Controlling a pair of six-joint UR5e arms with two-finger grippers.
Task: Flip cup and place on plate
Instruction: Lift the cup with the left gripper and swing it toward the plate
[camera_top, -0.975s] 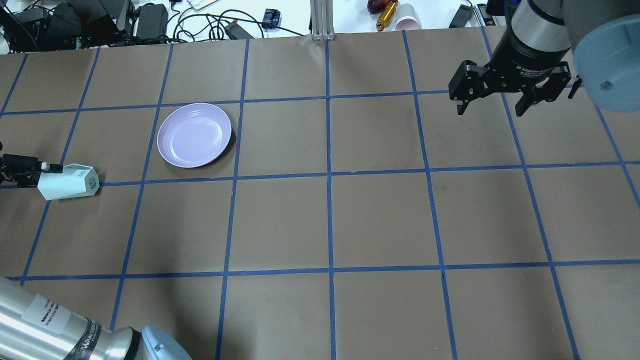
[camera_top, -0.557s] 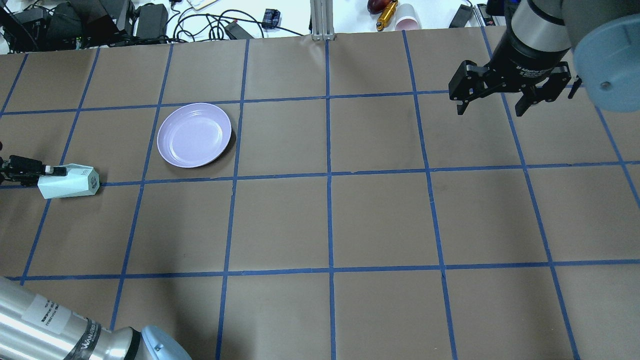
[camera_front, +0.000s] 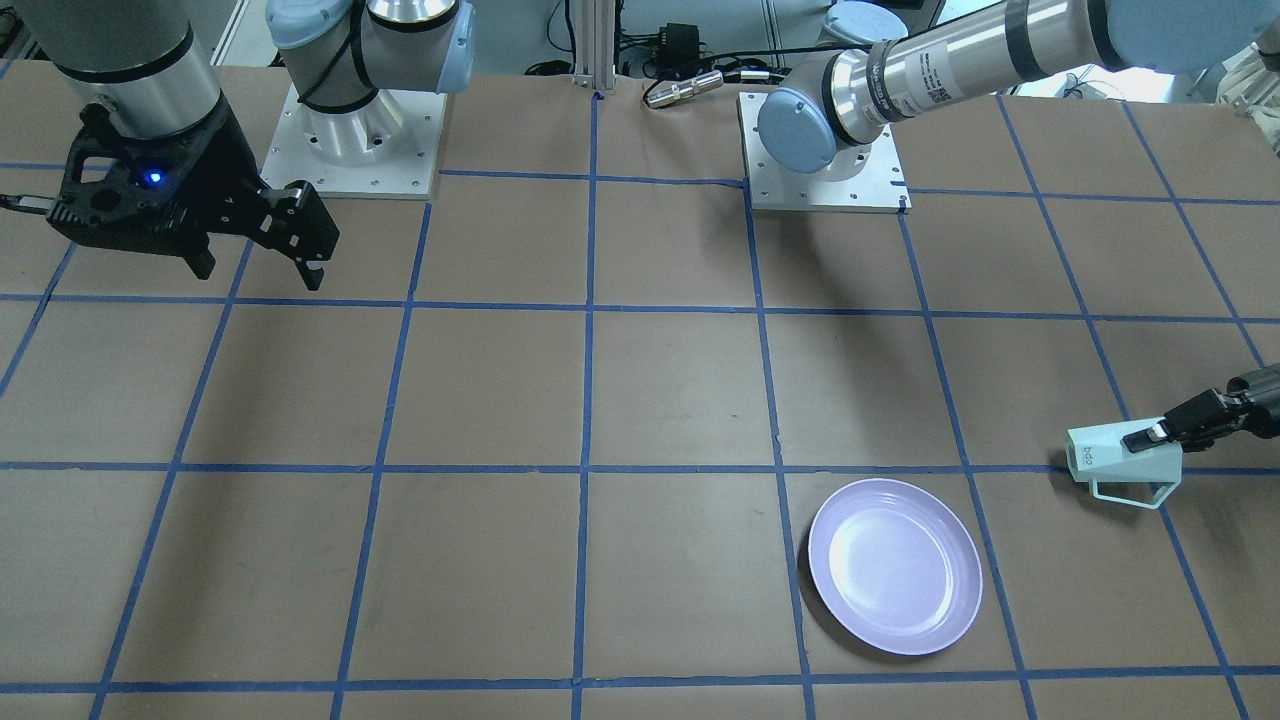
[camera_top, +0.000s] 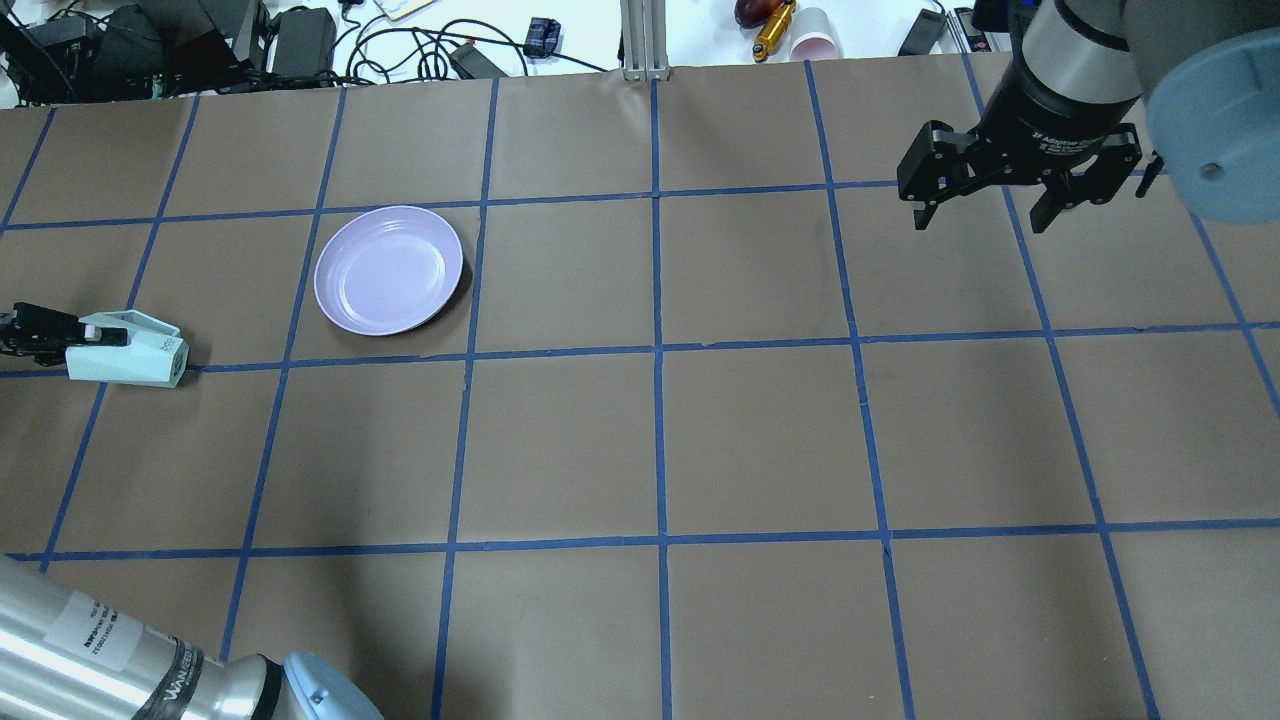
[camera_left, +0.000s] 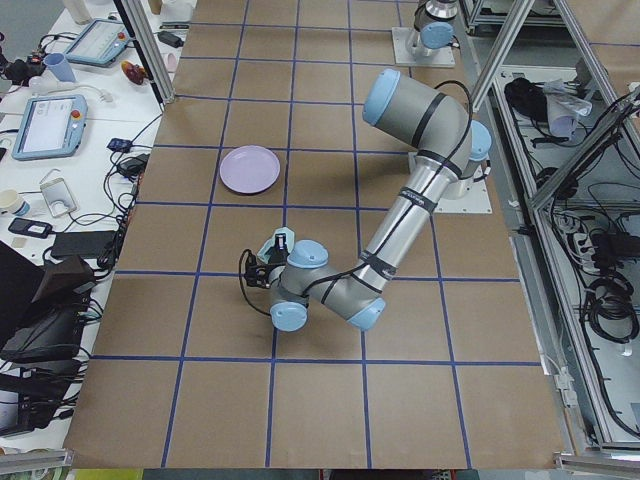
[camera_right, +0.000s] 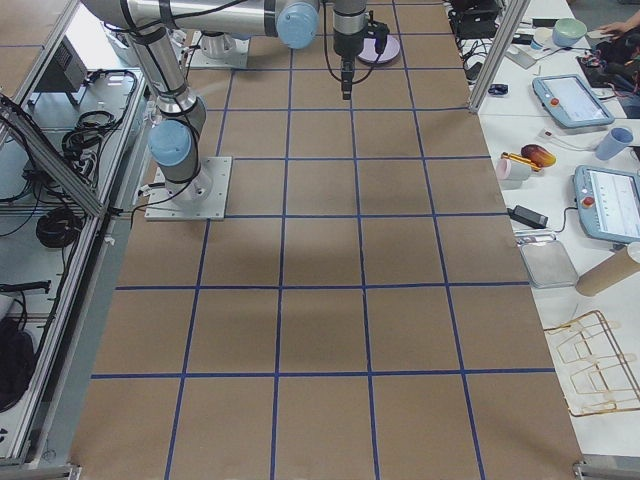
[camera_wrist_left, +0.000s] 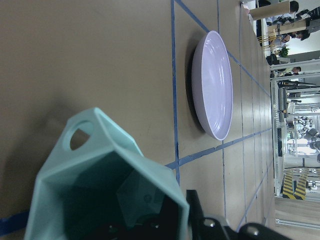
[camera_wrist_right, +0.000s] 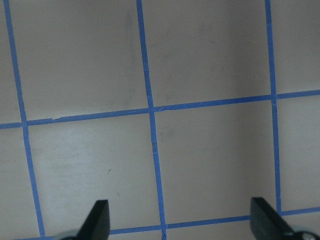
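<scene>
The mint-green cup lies on its side at the table's far left, base with dark lettering toward the plate side, handle on the far side. It also shows in the front view and fills the left wrist view, teal inside. My left gripper is shut on the cup's rim wall, one finger inside the mouth. I cannot tell whether the cup touches the table. The lilac plate sits bare about one square right of the cup. My right gripper hangs open and empty over the far right.
Cables, power bricks and a pink paper cup lie beyond the table's far edge, by an aluminium post. The two arm bases stand on the robot's side. Brown paper with a blue tape grid covers the table.
My left gripper has turned the cup about its long axis, bringing the handle round to the far side, and drawn it slightly left. The right arm has barely moved.
</scene>
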